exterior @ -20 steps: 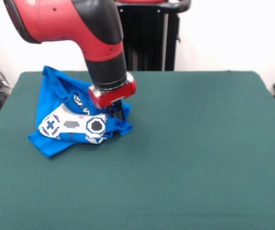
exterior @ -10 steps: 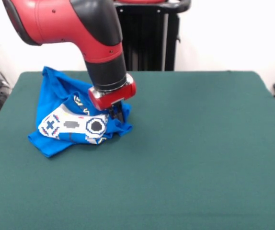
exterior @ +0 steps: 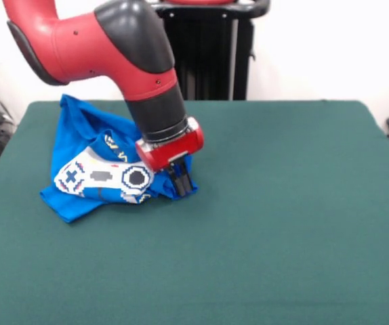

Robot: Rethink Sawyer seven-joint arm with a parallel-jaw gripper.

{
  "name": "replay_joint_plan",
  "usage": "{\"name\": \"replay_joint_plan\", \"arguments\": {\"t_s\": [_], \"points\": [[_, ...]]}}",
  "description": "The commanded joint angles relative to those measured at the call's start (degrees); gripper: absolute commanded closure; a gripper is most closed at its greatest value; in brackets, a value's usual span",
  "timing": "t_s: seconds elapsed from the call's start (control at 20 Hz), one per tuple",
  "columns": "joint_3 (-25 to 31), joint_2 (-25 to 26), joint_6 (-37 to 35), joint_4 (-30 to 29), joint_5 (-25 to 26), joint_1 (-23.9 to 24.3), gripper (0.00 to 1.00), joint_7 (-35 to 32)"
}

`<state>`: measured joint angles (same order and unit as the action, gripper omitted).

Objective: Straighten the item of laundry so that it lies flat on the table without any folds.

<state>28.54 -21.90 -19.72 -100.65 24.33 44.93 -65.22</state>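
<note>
The item of laundry [exterior: 86,139], a bright blue T-shirt with a white game controller print, lies crumpled in a heap at the left of the dark green table [exterior: 282,203]. Its folds stand up from the cloth and the print is creased. My gripper [exterior: 183,185] reaches down at the heap's right edge, low over the table. Its dark fingers are close together with a bit of blue fabric pinched between them. The red wrist hides part of the shirt behind it.
The table's left edge runs close to the shirt. Green cloth stretches wide to the right and toward the front. A black stand [exterior: 208,57] rises behind the table's far edge.
My gripper has shifted right and a little lower, and the shirt's right edge has been drawn out with it. The rest of the heap has kept its place.
</note>
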Motion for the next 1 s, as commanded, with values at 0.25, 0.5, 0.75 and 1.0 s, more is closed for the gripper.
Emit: {"name": "replay_joint_plan", "arguments": {"t_s": [0.25,0.5,0.75,1.0], "points": [[10.4,3.5,0.4,-4.5,-1.8,-1.5,1.0,-6.2],[7.8,2.9,0.8,-3.6,-3.0,-5.4,1.0,-10.0],[5.5,1.1,0.5,-2.1,-5.6,-8.9,1.0,-13.3],[0.4,-5.8,-2.9,-0.4,-7.7,-12.2,1.0,-14.8]]}}
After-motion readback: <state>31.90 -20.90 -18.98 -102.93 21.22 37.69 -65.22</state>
